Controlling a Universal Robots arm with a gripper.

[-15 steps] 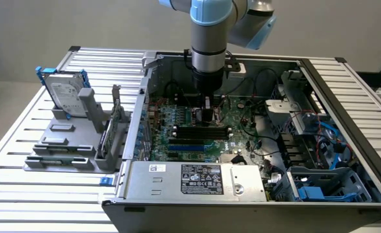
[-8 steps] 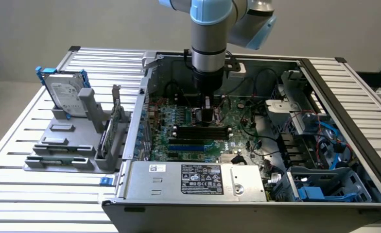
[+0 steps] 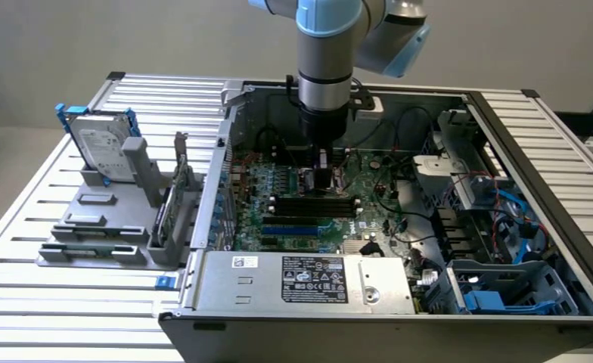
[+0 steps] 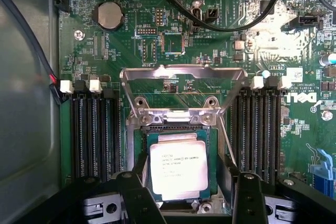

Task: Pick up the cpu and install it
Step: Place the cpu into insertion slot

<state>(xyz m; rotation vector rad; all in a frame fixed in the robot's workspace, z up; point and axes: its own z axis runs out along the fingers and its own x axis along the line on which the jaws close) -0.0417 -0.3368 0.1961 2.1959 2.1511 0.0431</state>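
two dark fingers [image 4: 139, 192] of the gripper [image 4: 186, 174] stand spread wide, released, one on each side of the cpu [image 4: 178, 170]. the chip lies flat in the socket [image 4: 178, 128] on the motherboard [image 4: 173, 40], below the raised metal frame [image 4: 182, 74].

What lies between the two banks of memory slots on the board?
In the wrist view, the cpu lies in its socket between the memory slots, with the open metal frame at one end.

Grey arm [image 3: 324, 76], blue caps [image 3: 329, 15], black hand [image 3: 324, 178]
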